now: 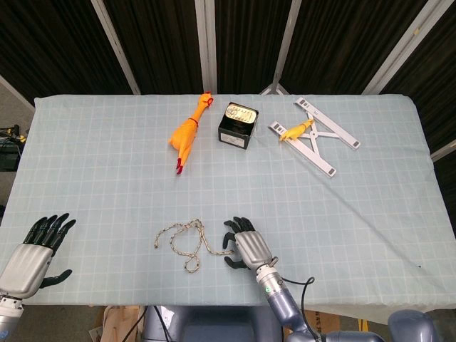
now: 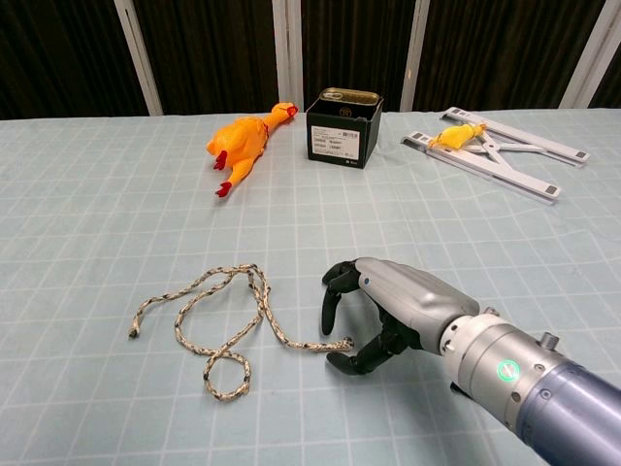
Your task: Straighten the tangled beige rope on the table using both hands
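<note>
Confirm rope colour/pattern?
Beige rope with dark flecks woven through, a speckled braid. Clearest in the chest view.
</note>
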